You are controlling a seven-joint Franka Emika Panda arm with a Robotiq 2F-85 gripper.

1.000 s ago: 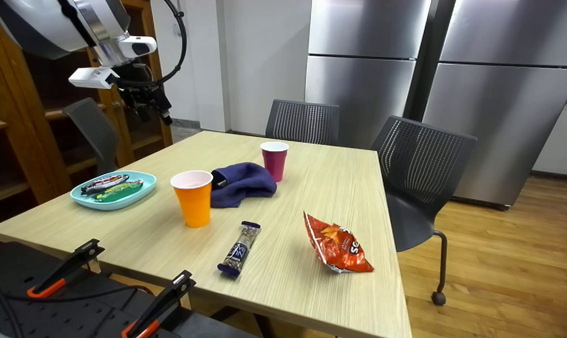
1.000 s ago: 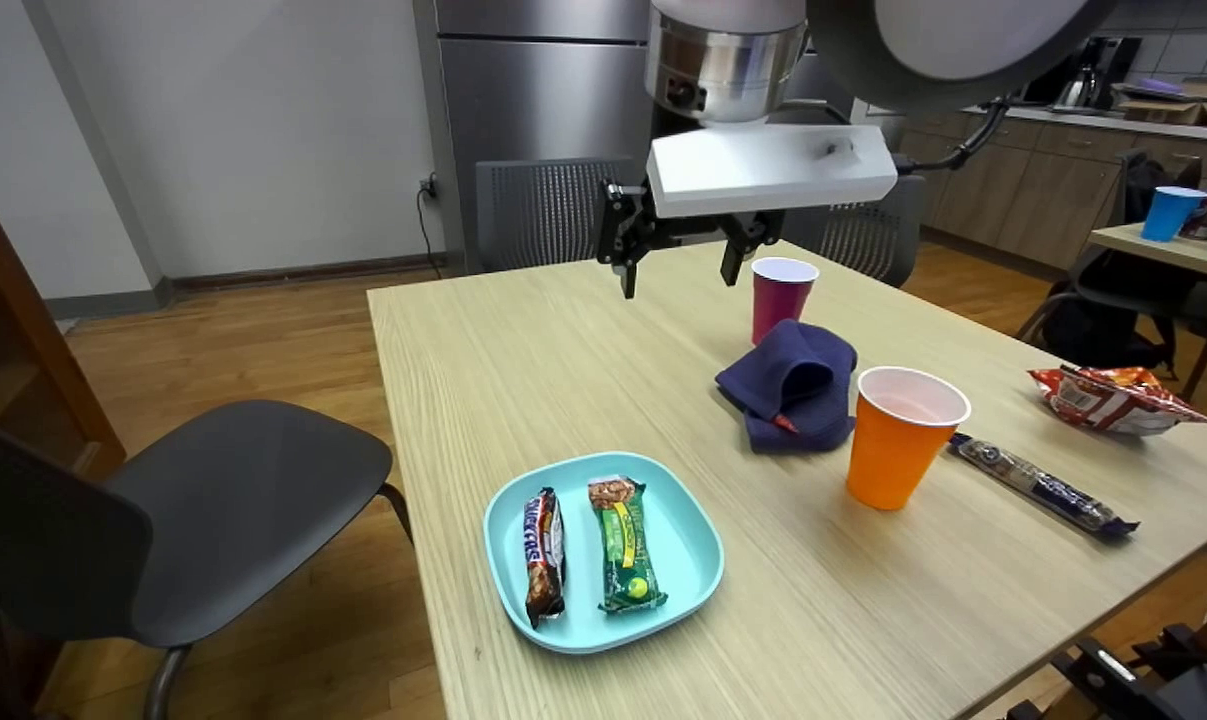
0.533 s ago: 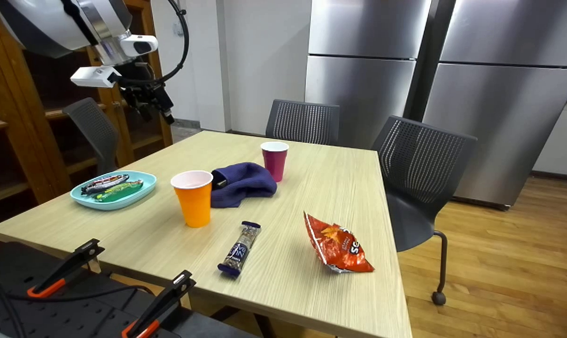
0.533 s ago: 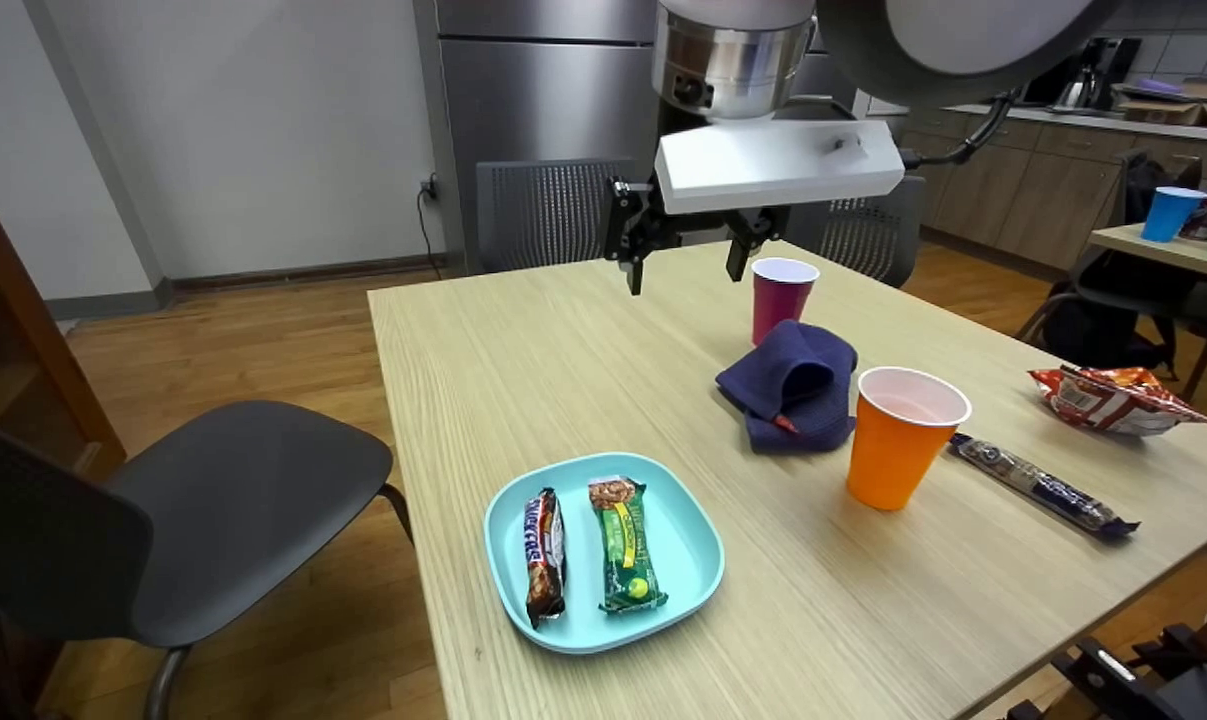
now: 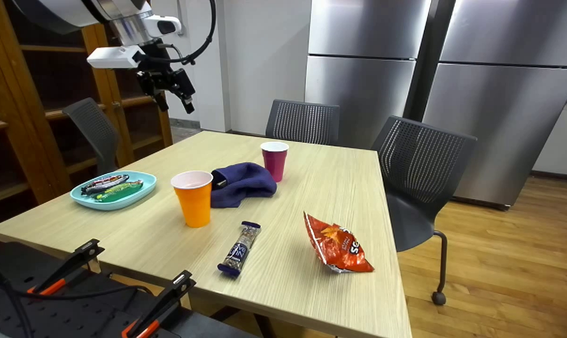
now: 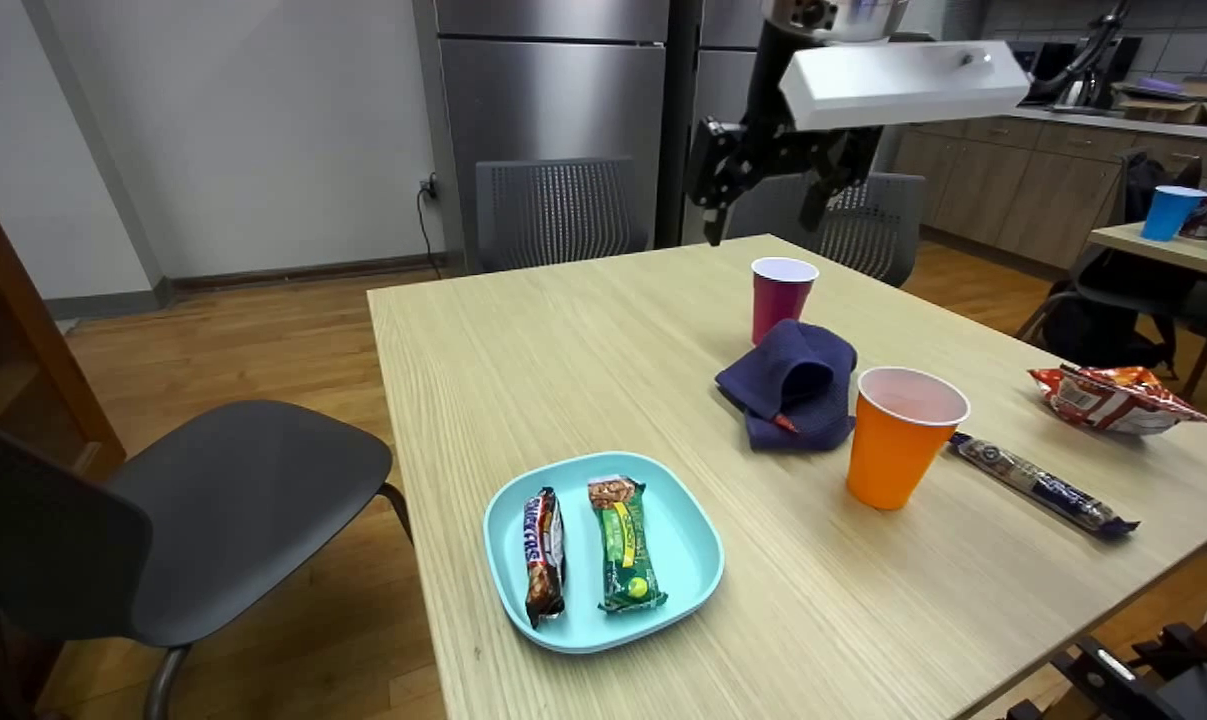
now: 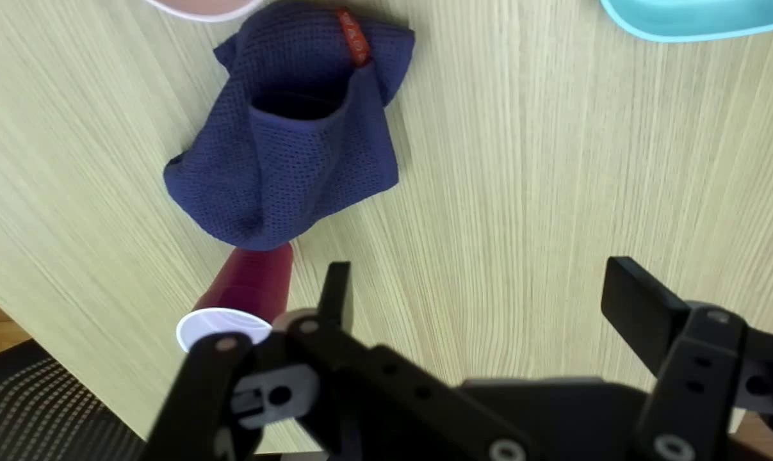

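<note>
1. Wrist view: the gripper (image 7: 480, 275) has its fingers (image 7: 642, 314) spread wide apart, holding nothing.
2. In both exterior views it hangs well above the wooden table (image 5: 344, 188).
3. Nearest to it, a magenta cup (image 6: 781, 305) stands upright just beside the bunched blue cloth (image 7: 290, 166), whose red tag (image 7: 353, 37) shows.
4. An orange cup (image 5: 196, 206) stands upright on the cloth's opposite side.
5. In an exterior view, a turquoise plate (image 6: 683, 570) bears a brown-wrapped bar (image 6: 544, 550) and a green-wrapped bar (image 6: 627, 550).
6. A dark-ended bar (image 5: 240, 249) and a red snack bag (image 5: 339, 246) lie apart on the table.
</note>
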